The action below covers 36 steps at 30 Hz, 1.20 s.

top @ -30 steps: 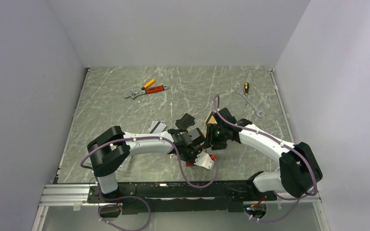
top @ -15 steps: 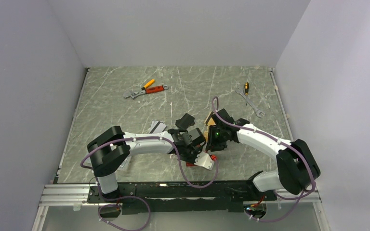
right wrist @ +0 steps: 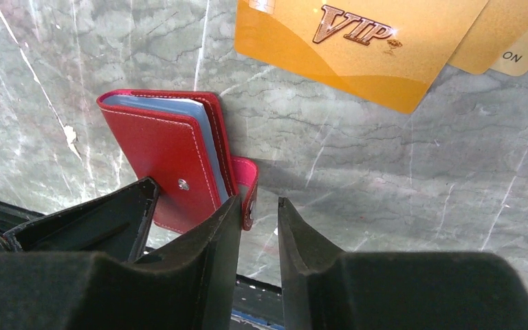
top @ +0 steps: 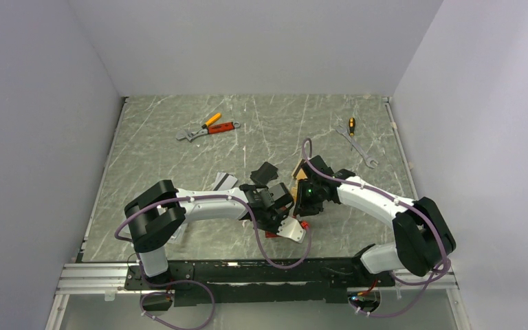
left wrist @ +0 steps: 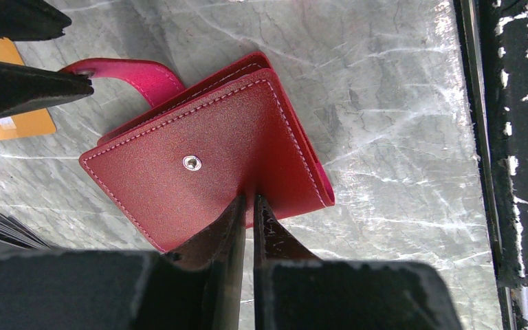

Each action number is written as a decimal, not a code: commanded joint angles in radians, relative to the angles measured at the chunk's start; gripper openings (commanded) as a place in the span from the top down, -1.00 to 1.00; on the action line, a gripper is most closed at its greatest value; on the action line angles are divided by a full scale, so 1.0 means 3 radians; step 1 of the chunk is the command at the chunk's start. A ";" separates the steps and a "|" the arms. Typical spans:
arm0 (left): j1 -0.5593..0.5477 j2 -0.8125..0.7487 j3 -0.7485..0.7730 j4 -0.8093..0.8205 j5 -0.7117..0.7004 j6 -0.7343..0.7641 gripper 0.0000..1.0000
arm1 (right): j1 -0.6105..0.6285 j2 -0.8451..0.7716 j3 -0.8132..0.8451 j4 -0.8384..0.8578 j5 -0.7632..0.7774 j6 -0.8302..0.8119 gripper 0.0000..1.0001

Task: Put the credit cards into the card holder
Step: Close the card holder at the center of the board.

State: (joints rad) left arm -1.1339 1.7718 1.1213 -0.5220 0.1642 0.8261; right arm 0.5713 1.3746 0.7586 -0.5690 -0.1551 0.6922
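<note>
The red card holder [left wrist: 199, 151] lies half open on the table, its bluish lining [right wrist: 206, 148] showing. My left gripper [left wrist: 247, 203] is shut on the edge of its cover. My right gripper [right wrist: 260, 206] is open by a narrow gap, its tips at the holder's snap tab [right wrist: 249, 184], which rests against the left finger's inner side. Three orange-gold credit cards [right wrist: 357, 48] lie overlapped on the table just beyond the holder. In the top view both grippers meet over the holder [top: 304, 225] near the front edge, and silver-white cards [top: 225, 181] lie to the left.
A black flat rectangle [top: 267, 172] lies behind the left gripper. An orange-handled adjustable wrench [top: 203, 128] sits far left; a spanner [top: 361, 150] and a small screwdriver [top: 351, 125] lie far right. The black base rail [left wrist: 515, 151] runs close beside the holder.
The right gripper's jaws have narrowed and its arm has edged slightly down toward the holder. The left gripper holds the cover as before.
</note>
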 commanded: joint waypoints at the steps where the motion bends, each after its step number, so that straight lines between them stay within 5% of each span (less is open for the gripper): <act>1: -0.0060 0.0077 -0.0043 -0.0133 0.0247 0.0003 0.75 | 0.0017 0.0014 0.0051 0.0095 0.0031 0.0058 0.48; 10: -0.0061 0.0064 -0.0061 -0.0130 0.0240 0.0008 0.77 | 0.0018 0.0032 0.0036 0.0141 0.0004 0.0092 1.00; 36: -0.0060 0.0088 -0.0020 -0.0162 0.0208 0.0038 0.77 | 0.0028 -0.0058 -0.0177 0.0685 -0.0885 0.0028 1.00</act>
State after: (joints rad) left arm -1.1339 1.7718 1.1213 -0.5220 0.1638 0.8272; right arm 0.5724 1.3777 0.7132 -0.4076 -0.3779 0.7055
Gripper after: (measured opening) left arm 0.122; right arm 0.010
